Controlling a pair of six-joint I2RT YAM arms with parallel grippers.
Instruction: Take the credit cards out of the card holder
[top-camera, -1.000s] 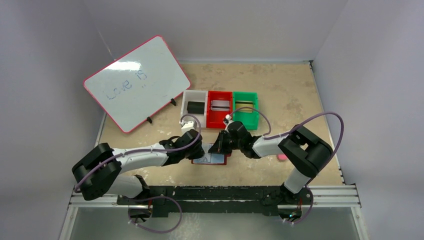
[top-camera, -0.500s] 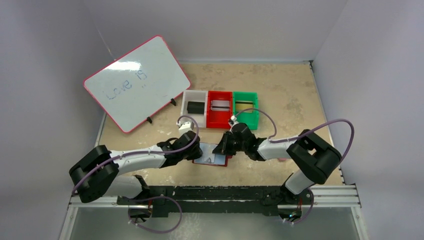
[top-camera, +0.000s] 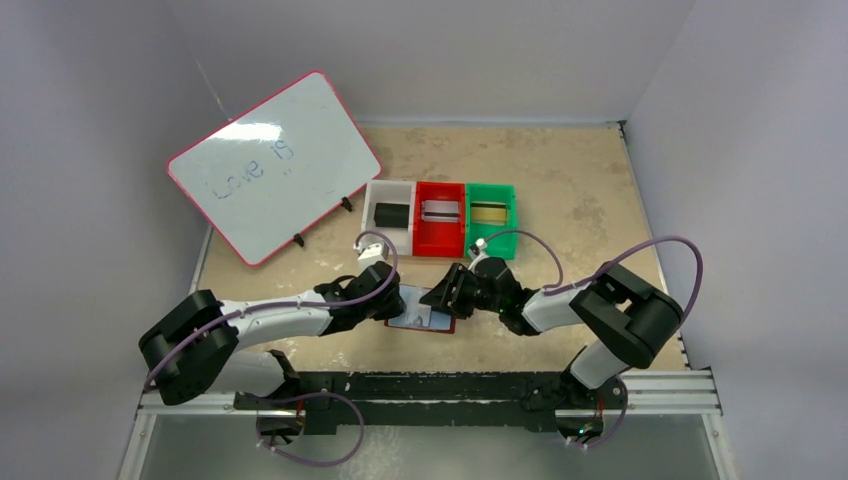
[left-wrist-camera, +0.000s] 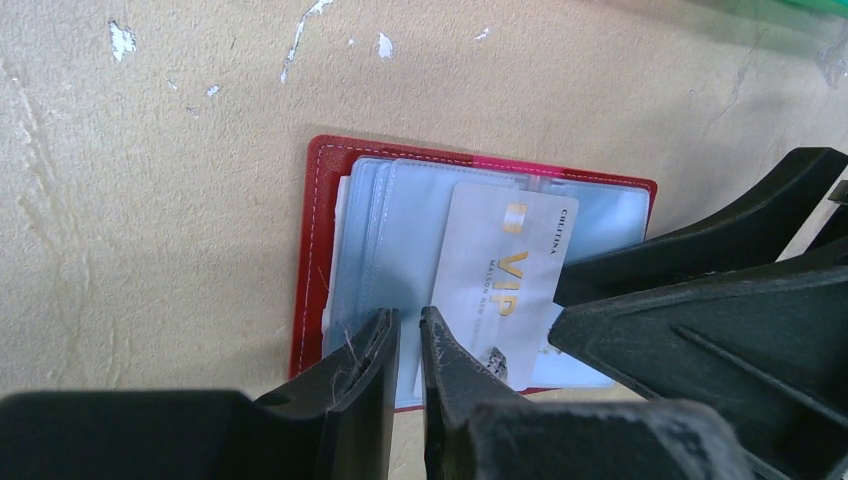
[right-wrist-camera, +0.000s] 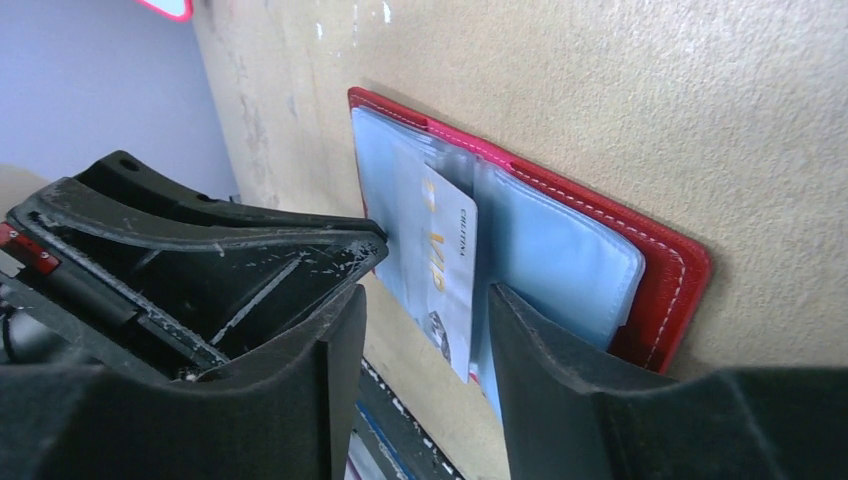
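The card holder (left-wrist-camera: 312, 250) lies open and flat on the worktop (top-camera: 570, 190), just beyond the arm bases, its pale blue sleeves facing up. At the holder's near edge the left tool (left-wrist-camera: 405, 325) is almost closed, with only a slit between its fingers and its tips on the sleeves. I cannot tell whether it pinches a sleeve. A silver-grey VIP card (left-wrist-camera: 500, 270) sticks partway out of a sleeve in the holder's middle. The right tool (right-wrist-camera: 428, 292) is open, one finger on each side of this card. Beyond the holder stand a white bin (top-camera: 390, 187) with a black card (top-camera: 390, 214), a red bin (top-camera: 440, 188) with a silver-grey card (top-camera: 440, 210), and a green bin (top-camera: 491, 188) with a gold card (top-camera: 489, 211). Further beyond the holder, to the left, a pink-framed whiteboard (top-camera: 275, 165) leans.
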